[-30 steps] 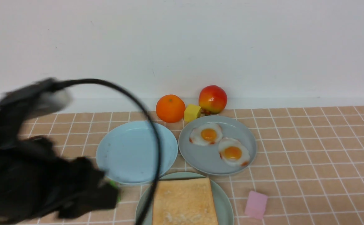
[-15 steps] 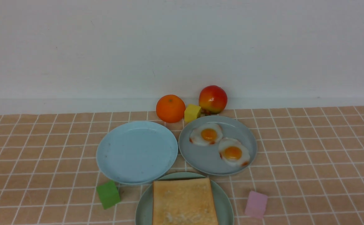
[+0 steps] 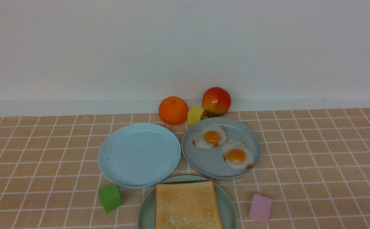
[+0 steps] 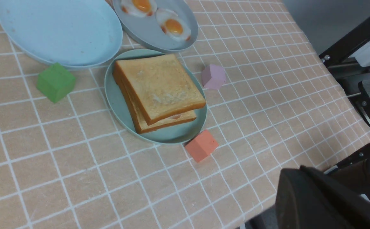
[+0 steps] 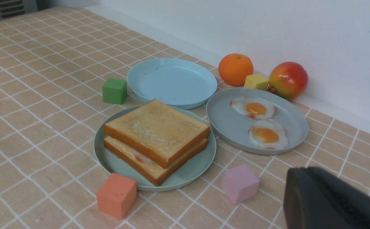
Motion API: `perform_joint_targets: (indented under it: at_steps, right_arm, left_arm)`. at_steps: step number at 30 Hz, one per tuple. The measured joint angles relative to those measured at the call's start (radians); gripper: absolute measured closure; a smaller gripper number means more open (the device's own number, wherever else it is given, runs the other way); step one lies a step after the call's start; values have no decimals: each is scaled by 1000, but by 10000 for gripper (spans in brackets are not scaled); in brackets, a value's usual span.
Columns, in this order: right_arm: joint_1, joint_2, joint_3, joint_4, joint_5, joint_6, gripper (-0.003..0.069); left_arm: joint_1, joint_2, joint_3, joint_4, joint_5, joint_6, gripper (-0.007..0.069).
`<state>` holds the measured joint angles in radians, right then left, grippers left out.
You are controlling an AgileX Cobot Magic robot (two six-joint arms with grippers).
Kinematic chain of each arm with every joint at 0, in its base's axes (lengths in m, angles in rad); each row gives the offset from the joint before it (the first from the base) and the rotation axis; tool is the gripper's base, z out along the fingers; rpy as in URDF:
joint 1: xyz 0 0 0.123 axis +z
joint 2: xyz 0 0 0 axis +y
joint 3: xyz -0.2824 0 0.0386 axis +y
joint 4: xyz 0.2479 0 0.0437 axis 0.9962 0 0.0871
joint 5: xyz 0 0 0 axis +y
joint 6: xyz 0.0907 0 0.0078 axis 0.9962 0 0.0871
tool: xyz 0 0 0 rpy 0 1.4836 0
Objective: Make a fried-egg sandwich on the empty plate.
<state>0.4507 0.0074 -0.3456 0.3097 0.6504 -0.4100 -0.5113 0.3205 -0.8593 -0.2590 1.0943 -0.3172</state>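
Note:
The sandwich sits on the mint-green plate (image 3: 228, 203) at the front middle. Its top toast slice (image 3: 187, 205) lies on a second slice (image 5: 153, 173), with a bit of white egg (image 5: 140, 158) showing between them. The stack also shows in the left wrist view (image 4: 159, 86). My left gripper (image 4: 294, 171) is shut and empty, held over the table's near edge away from the plate. My right gripper (image 5: 299, 173) is shut and empty, held high, well away from the pink cube. Neither arm shows in the front view.
A grey-blue plate (image 3: 204, 162) holds two fried eggs (image 3: 209, 137) (image 3: 237, 156). An empty light blue plate (image 3: 139, 154) lies to its left. An orange (image 3: 173, 110), yellow cube (image 3: 195, 114) and red-yellow fruit (image 3: 216, 100) stand by the wall. Green (image 3: 110, 197), pink (image 3: 260, 208) and orange-red (image 5: 116, 195) cubes surround the sandwich plate.
My left arm, which filled the left of the front view a second ago, has pulled out of that view and uncovered the green cube. Nothing on the table has moved.

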Motion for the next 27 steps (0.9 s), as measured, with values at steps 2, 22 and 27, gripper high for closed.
perform_joint_targets:
  at_steps: [2, 22, 27]
  right_arm:
    - [0, 0, 0, 0, 0, 0, 655]
    - [0, 0, 1, -3, 0, 0, 644]
    - [0, 0, 1, -4, 0, 0, 643]
  left_arm:
    - [0, -4, 0, 52, -33, 10, 638]
    - [425, -332, 775, 416, -645, 120, 638]
    - [461, -332, 883, 414, -675, 140, 637]
